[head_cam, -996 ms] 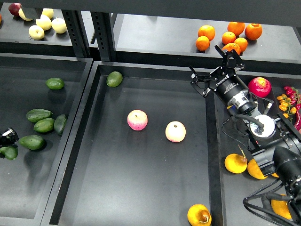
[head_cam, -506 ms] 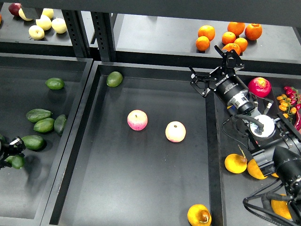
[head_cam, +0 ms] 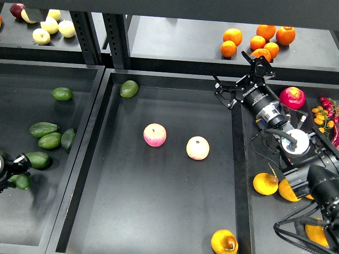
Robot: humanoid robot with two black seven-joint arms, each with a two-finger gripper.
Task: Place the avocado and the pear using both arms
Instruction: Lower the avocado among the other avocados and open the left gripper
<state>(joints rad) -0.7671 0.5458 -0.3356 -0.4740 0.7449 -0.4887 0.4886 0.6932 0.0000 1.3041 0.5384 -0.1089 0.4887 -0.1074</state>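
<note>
Several dark green elongated avocados lie in the left tray; the nearest are one avocado and another. My left gripper shows small and dark at the left edge, between these two and close to both; its fingers cannot be told apart. A golden-yellow pear with a dark brown spot lies at the front of the middle tray. My right gripper is open and empty over the back right corner of that tray, far from the pear.
Two pink-and-yellow apples lie mid-tray. Rounder green avocados lie further back. Oranges sit on the back shelf. More yellow fruit and a red apple lie by my right arm.
My left gripper has come down and slightly right along the left edge, in between the two nearest avocados. The lower avocado now shows further down and right. The right arm has not moved.
</note>
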